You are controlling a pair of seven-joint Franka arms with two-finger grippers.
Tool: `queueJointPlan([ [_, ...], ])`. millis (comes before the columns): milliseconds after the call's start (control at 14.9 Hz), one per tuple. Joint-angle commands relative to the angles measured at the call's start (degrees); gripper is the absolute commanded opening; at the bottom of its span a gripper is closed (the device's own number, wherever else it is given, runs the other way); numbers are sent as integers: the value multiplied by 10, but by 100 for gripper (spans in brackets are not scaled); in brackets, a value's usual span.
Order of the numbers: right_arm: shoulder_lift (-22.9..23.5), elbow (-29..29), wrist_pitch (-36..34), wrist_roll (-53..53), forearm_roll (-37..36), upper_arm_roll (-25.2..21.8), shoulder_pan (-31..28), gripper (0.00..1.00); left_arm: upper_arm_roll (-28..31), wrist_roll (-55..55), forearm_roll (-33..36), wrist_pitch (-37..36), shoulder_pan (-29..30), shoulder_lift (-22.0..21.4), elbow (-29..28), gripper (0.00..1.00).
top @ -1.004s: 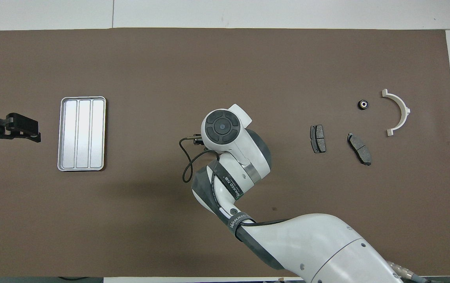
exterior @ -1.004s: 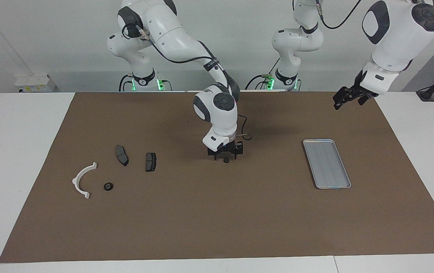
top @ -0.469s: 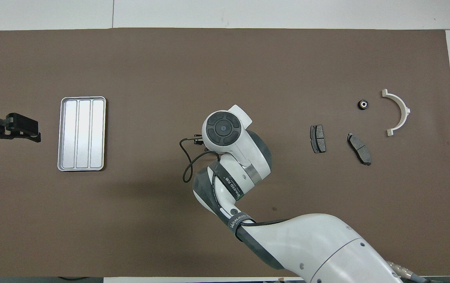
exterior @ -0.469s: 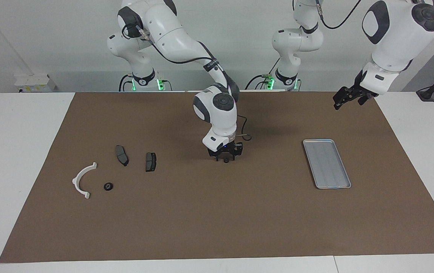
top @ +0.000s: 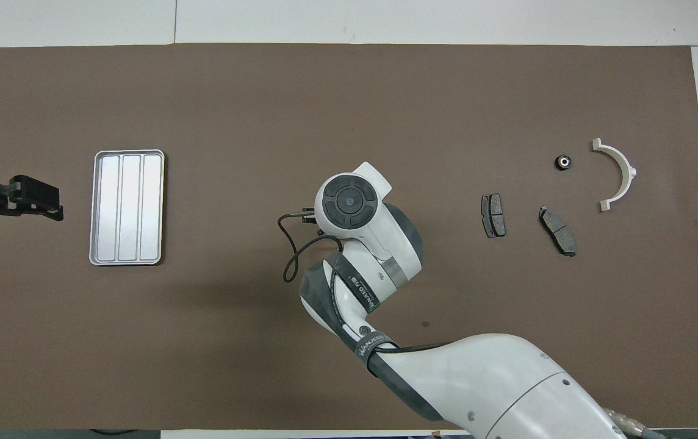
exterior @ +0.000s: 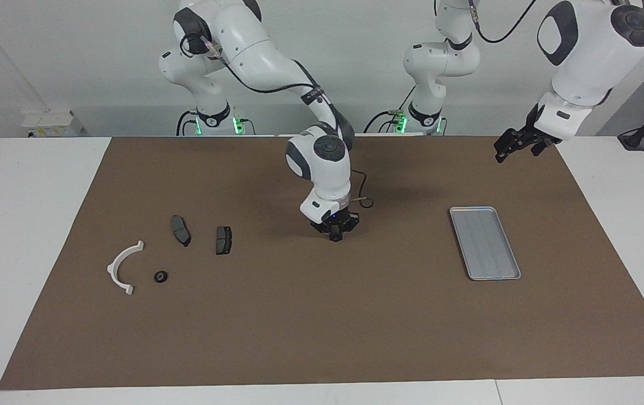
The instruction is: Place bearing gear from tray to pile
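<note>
The small black round bearing gear [exterior: 335, 238] sits at the middle of the frame in the facing view, down on the brown mat, pinched between the closed fingertips of the right gripper [exterior: 335, 236]. The flat silver metal tray with lengthwise ridges [exterior: 484, 242] lies at the right of that frame with nothing in it. At the left lies the pile: a white curved plastic half-ring bracket [exterior: 121, 266], two dark grey brake pads [exterior: 180, 230], and another small black ring-shaped bearing [exterior: 160, 277]. The left gripper [exterior: 510, 147] hangs with fingers spread at the upper right, over the mat's edge on the white desk [exterior: 23, 225].
</note>
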Motion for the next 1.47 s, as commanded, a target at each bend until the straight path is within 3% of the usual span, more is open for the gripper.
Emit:
queueJointPlan([
  [0,-1,26,-49,-57,7,2,-31,0,2,3,-5,-9,-1,-4,2,100],
  [335,-48,64,-142,-176,9,3,-134,0,2,3,-5,-9,-1,-4,2,100],
  [803,-63,64,-156,-454,28,0,-303,0,1,3,-5,-9,-1,-4,2,100],
  [1004,-62,51,-151,-500,24,0,-341,0,1,3,-5,-9,-1,-4,2,100],
  [1406,-65,-3,-101,-520,24,0,-359,0,2,3,-5,-9,-1,-4,1,100],
])
